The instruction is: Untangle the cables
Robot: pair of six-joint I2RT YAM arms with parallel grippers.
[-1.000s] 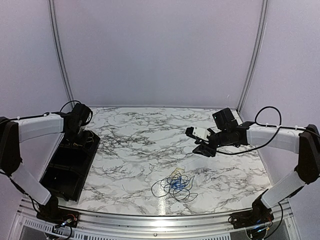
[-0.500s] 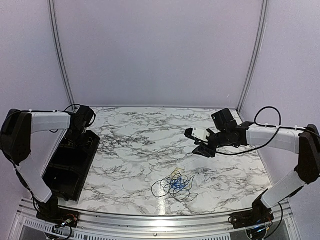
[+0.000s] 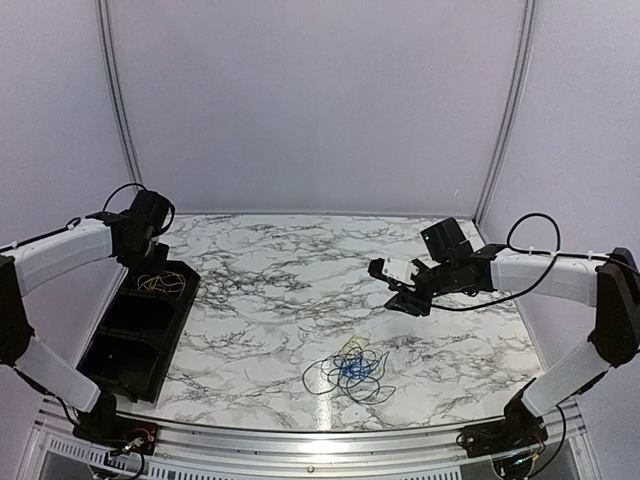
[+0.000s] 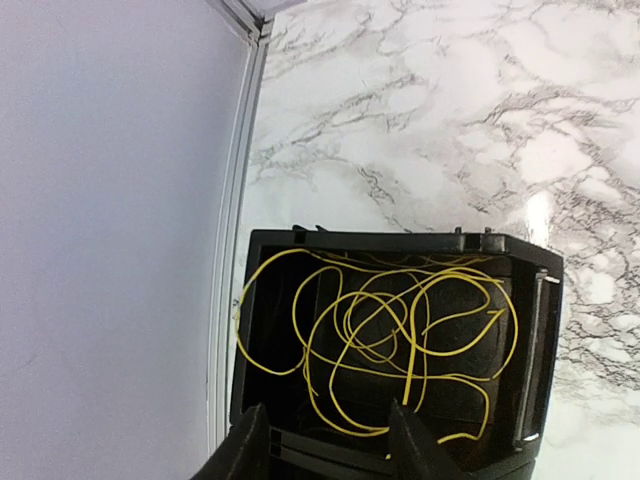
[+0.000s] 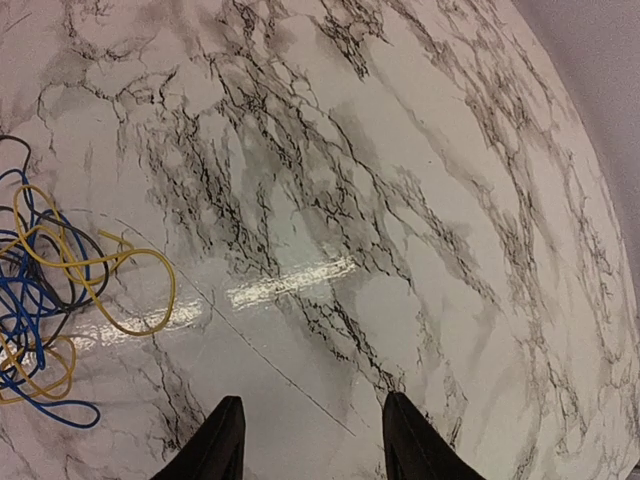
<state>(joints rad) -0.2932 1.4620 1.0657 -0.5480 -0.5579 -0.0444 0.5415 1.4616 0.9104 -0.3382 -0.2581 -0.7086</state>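
Cables (image 3: 350,372) in blue, black and yellow are seen knotted in one loose, roughly round clump with no clear long axis. The clump lies on the tabletop (image 3: 270,300) near the front edge, slightly right of centre. The right hand (image 5: 312,440) is held farther back and to the right, fingers spread and nothing gripped, with the clump to its near left. The left hand (image 4: 330,450), likewise spread and empty, is poised over the far compartment of the black tray (image 4: 380,237), where one yellow cable (image 4: 370,330) lies coiled apart. The right hand is judged the nearer.
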